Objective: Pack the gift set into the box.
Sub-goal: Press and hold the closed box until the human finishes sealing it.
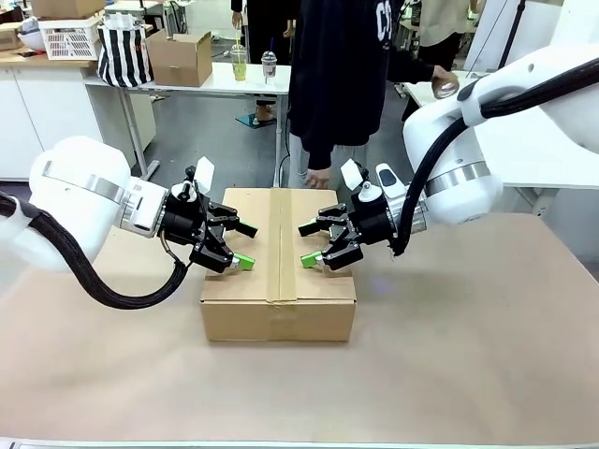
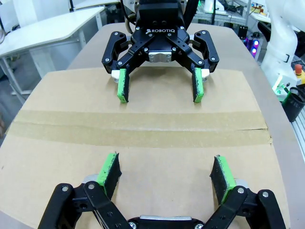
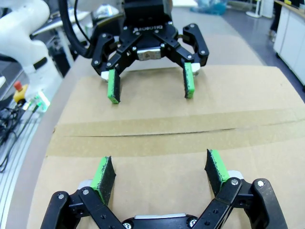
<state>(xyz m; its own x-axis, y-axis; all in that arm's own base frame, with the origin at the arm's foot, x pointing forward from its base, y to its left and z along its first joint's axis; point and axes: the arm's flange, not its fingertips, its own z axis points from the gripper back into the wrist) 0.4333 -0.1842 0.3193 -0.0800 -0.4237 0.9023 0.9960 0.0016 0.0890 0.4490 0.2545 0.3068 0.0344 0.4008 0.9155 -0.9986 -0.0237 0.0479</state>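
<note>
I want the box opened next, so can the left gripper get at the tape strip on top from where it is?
Probably yes. The left gripper hangs open over the box beside the tape strip, which lies bare between it and the open right gripper.

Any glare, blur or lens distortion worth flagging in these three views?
Front view: even light, sharp, no glare on the box. Left wrist view: wide-angle lens bows the box's edges; sharp throughout. Right wrist view: same bowing, tape strip crisp.

Grey floor (image 1: pixel 201 131) at 12 o'clock, white table (image 1: pixel 234 84) at 11 o'clock — small carton (image 1: pixel 180 58), two cups (image 1: pixel 240 62), striped bag (image 1: pixel 124 54) on it, white basket (image 1: pixel 70 37) on a cabinet (image 1: pixel 28 122) at 10 o'clock.
</note>
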